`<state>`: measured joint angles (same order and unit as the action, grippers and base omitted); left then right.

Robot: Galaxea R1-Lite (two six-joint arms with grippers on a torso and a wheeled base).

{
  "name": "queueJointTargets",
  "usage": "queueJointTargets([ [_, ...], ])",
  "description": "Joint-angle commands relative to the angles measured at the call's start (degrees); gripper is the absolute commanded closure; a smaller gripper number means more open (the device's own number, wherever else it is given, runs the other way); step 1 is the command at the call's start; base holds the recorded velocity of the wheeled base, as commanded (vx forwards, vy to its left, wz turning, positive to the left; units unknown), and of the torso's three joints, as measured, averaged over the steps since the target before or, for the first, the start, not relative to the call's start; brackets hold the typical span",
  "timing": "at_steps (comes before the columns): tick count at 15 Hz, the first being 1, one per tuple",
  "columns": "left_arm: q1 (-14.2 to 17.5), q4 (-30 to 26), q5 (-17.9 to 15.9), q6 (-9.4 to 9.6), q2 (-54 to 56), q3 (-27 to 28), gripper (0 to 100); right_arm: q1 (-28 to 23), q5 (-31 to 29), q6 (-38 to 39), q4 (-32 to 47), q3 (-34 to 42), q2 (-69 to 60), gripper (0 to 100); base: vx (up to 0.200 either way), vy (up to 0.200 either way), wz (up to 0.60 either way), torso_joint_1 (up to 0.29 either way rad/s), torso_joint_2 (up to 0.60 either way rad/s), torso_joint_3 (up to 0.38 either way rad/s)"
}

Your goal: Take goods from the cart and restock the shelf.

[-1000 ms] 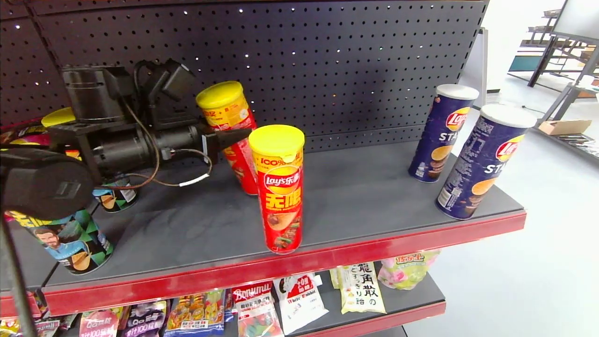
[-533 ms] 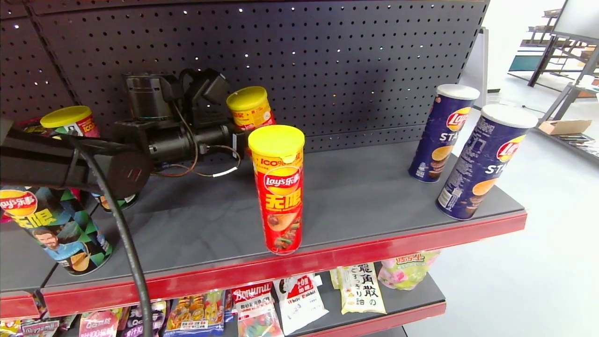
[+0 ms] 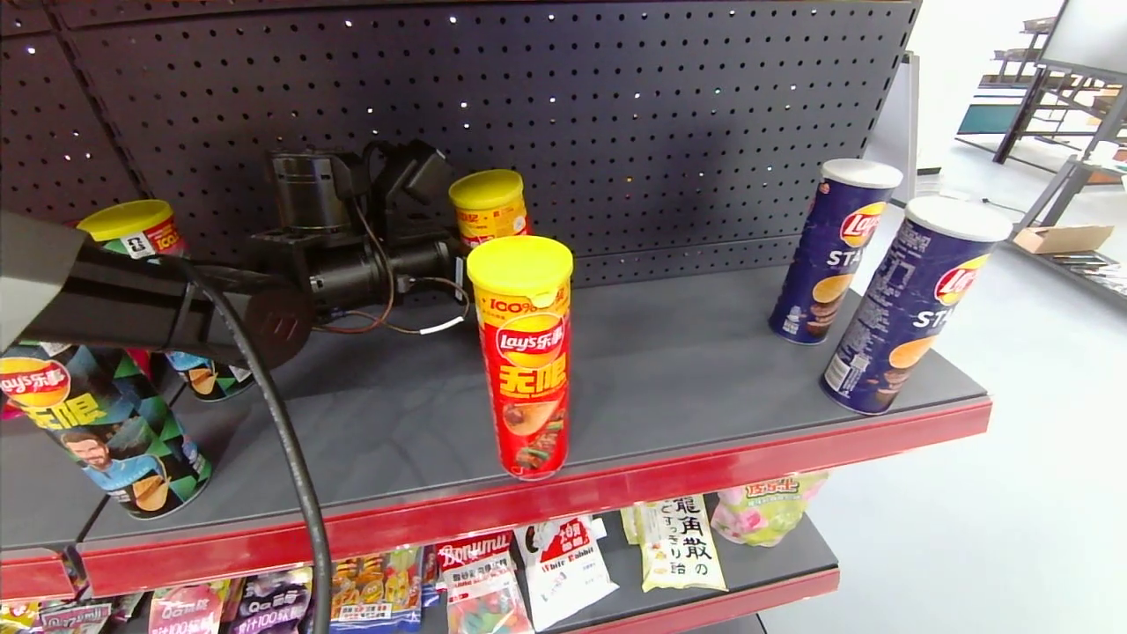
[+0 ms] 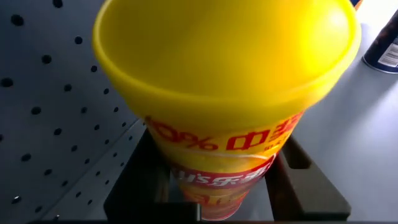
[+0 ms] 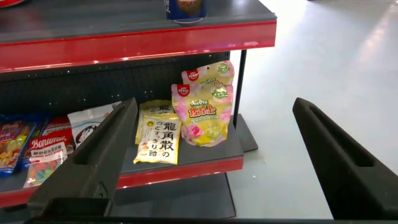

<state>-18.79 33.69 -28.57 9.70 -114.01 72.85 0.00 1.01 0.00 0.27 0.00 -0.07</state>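
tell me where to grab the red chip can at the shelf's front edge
Probably mid-body of the red can, straight in from the front: it stands upright, a tall cylinder with free flanks, and the left gripper holds a rear can behind it.

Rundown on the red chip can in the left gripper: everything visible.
The held can is a red tube with a yellow, plastic-looking lid and a yellow band with red print under it. It is near upright at the back of the shelf, close to the pegboard. The left gripper is shut on its body below the lid. The front red can hides its lower part, so contact with the shelf cannot be told.
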Motion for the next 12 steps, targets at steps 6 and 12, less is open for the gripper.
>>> queueJointTargets([
  [6,-0.02,-1.44,0.19,0.05,-0.87,0.01,0,0.00,0.04,0.00,0.00,0.00,0.07,0,0.000,0.000,0.00,0.000,0.00,0.000],
  [12,0.15,-1.97,0.45,-0.12,0.72,-1.22,0,0.00,0.04,0.00,0.00,0.00,0.07,0,0.000,0.000,0.00,0.000,0.00,0.000],
])
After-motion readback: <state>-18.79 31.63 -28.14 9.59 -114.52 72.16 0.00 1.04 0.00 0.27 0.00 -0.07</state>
